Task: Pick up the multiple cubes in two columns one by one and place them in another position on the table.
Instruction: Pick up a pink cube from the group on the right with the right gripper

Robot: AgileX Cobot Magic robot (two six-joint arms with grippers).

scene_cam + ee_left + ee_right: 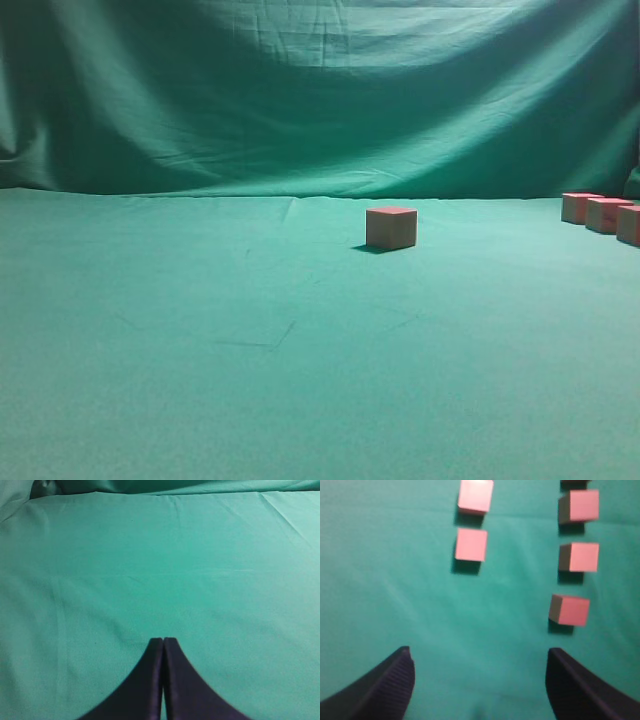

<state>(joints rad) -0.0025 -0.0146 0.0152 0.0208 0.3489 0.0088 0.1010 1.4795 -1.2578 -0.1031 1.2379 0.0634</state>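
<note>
One cube (391, 227) stands alone on the green table (250, 340) just right of the middle. More cubes (603, 215) stand in a row at the far right edge of the exterior view. In the right wrist view the cubes form two columns: a left column (471, 545) and a right column (570, 609). My right gripper (479, 655) is open and empty, above bare cloth short of the columns. My left gripper (163, 640) is shut and empty over bare cloth. Neither arm shows in the exterior view.
A draped green backdrop cloth (320, 90) hangs behind the table. The table cloth has slight creases (270, 340) near the middle. The nearest cube of the right column sits just ahead of my right finger (565, 680).
</note>
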